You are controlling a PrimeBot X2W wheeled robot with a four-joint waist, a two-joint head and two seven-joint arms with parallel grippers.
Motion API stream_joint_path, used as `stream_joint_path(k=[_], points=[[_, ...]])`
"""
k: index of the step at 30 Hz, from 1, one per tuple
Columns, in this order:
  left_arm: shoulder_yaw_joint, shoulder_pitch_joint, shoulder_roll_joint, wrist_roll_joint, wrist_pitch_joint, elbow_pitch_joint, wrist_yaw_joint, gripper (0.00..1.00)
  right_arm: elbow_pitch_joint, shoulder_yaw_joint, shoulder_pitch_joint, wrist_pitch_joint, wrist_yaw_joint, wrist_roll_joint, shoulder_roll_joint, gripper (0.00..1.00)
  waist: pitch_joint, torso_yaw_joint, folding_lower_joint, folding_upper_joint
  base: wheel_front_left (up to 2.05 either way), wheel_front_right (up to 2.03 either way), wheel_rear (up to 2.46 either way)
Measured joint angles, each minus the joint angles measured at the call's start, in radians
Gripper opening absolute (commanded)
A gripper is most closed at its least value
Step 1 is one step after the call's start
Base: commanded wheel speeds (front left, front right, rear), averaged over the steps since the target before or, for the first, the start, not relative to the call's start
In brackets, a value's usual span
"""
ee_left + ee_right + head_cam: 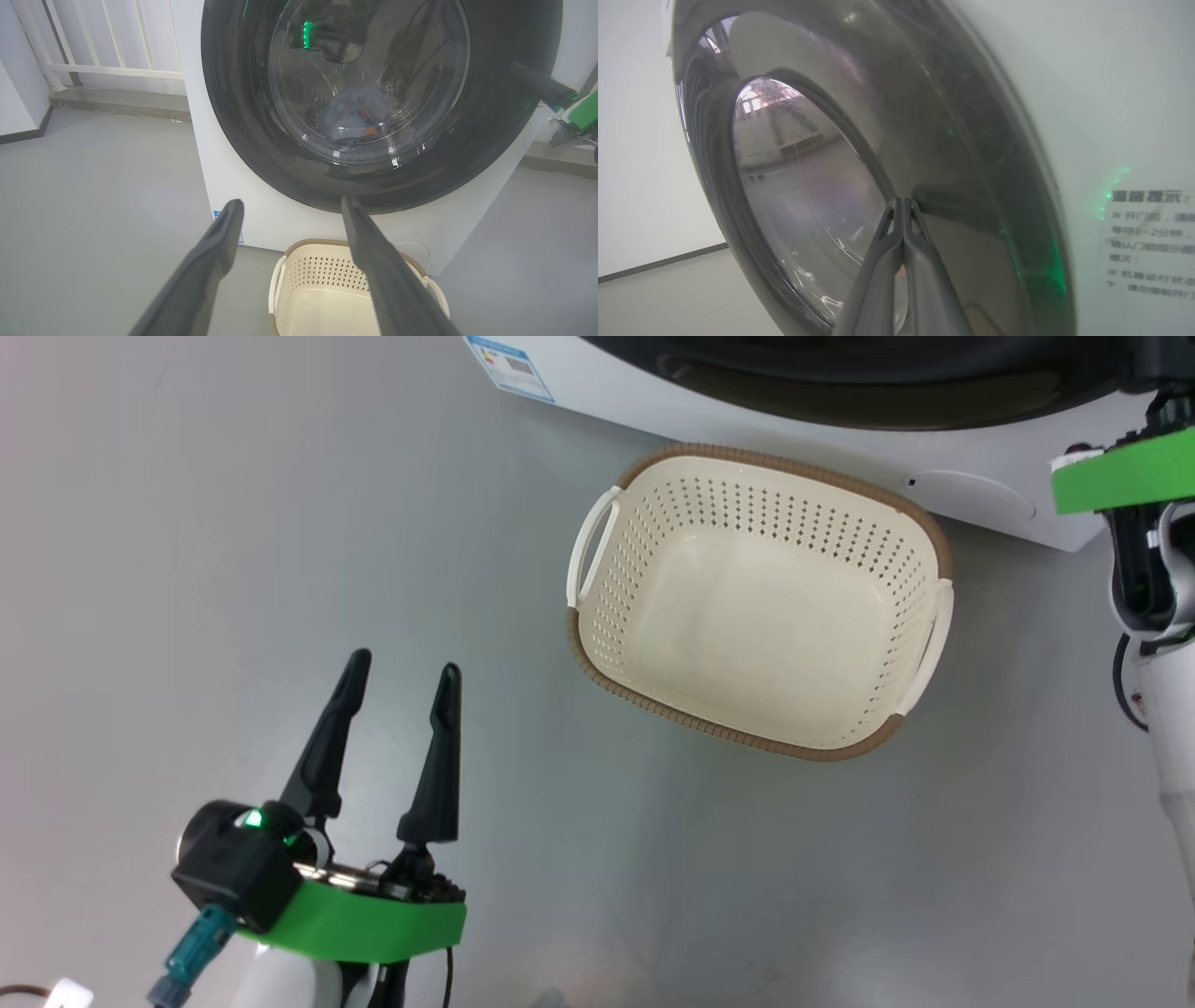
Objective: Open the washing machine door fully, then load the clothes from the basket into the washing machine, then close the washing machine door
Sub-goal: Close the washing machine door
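The washing machine stands white, and the washing machine door with its glossy black rim lies against its front. Through the glass I see the clothes, a blue bundle with orange specks, inside the drum. The cream basket with a brown rim sits on the floor below the door, with nothing in it; its near end is the basket in the left wrist view. My left gripper hangs open left of the basket, empty. My right gripper is shut, its tips at the door's black rim on the right side.
A white railing and a low step run behind the machine on the left. A blue label and a round cover mark the machine's lower front. Grey floor spreads left of the basket. My right forearm rises at the right edge.
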Motion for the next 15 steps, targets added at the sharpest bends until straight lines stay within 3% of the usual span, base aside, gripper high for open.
stream_joint_path(k=[15], points=[[0.002, -0.02, 0.002, -0.009, 0.0, 0.022, 0.0, 1.0, 0.004, 0.009, -0.015, 0.001, -0.001, -0.007, 0.005, 0.0, -0.018, -0.007, 0.0001, 0.0, 0.0, 0.0, 0.0]])
